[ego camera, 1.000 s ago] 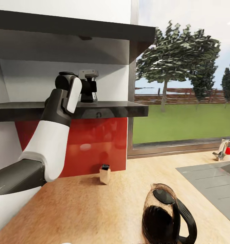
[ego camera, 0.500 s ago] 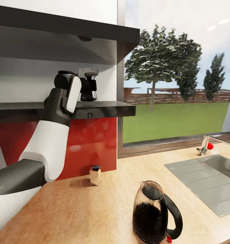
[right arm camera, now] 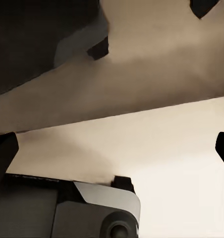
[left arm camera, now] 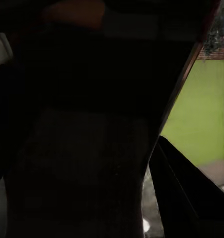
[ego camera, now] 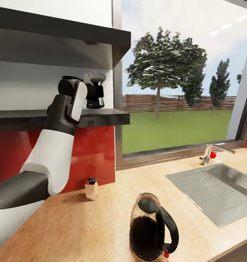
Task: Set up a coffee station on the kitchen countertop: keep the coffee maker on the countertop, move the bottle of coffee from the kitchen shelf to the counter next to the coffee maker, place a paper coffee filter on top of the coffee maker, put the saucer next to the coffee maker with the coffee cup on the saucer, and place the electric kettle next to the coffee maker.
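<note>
The left tool (ego camera: 94,92) is reaching over the dark kitchen shelf (ego camera: 101,117), its fingers closing around a small dark object I cannot identify. The left wrist view is showing something dark and close. The right tool's fingers (right arm camera: 5,148) are standing wide apart over pale surfaces. Below, the electric kettle (ego camera: 151,229) is standing upright on the table (ego camera: 101,225), near its front edge. A small box (ego camera: 91,188) is sitting by the red backsplash (ego camera: 94,156), and a sink (ego camera: 214,189) is lying to the right.
</note>
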